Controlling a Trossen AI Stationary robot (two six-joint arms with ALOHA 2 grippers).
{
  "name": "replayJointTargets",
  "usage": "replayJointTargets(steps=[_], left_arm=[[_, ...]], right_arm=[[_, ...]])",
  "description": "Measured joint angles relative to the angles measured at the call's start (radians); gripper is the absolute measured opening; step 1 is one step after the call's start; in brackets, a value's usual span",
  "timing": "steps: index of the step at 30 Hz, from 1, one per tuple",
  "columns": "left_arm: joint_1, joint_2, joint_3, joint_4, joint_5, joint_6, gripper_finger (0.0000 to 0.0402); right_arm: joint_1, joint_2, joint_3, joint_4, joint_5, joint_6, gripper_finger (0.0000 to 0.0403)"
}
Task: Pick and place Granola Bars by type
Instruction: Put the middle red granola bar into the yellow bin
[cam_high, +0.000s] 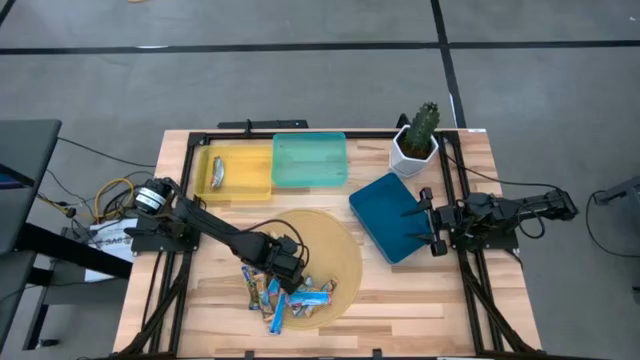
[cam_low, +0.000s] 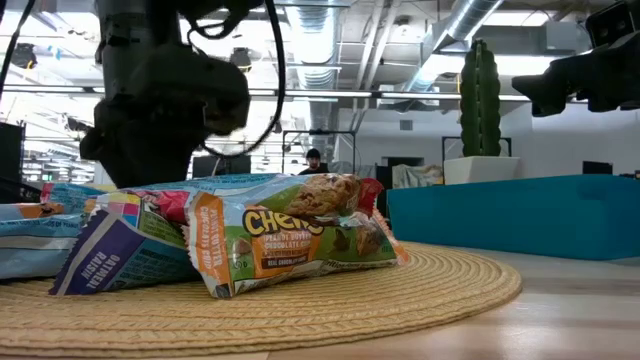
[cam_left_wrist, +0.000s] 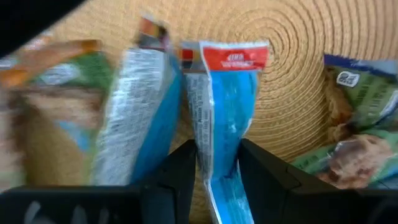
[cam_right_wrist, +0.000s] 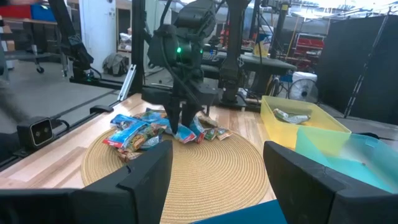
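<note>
1. Granola Bars (cam_high: 285, 293) are lying heaped on the near part of a round woven mat (cam_high: 340, 250); in the low view a green Chewy bar (cam_low: 300, 245) is resting atop the pile.
2. The left gripper (cam_high: 283, 268) is reaching down into the heap, its two fingers closing on either side of a blue-wrapped bar (cam_left_wrist: 221, 118) and pinching its lower part.
3. The right gripper (cam_high: 428, 218) is hovering over the dark blue tray (cam_high: 385, 205), its fingers spread wide apart and gripping nothing.
4. A silver-wrapped bar (cam_high: 217, 172) is lying alone in the yellow tray (cam_high: 250, 180) at the table's far side, just beside the teal tray (cam_high: 310, 160).
5. A potted cactus (cam_high: 418, 135) is standing at the far right corner.
</note>
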Motion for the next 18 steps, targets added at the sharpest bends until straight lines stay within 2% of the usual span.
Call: replayJointTargets(steps=[14, 18], left_arm=[[0.000, 0.011, 0.001, 0.023, -0.001, 0.007, 0.0114], [0.000, 0.011, 0.001, 0.025, -0.004, 0.009, 0.0099]], right_arm=[[0.000, -0.001, 0.000, -0.005, -0.001, 0.000, 0.0244], [0.000, -0.001, 0.000, -0.005, -0.001, 0.000, 0.0244]])
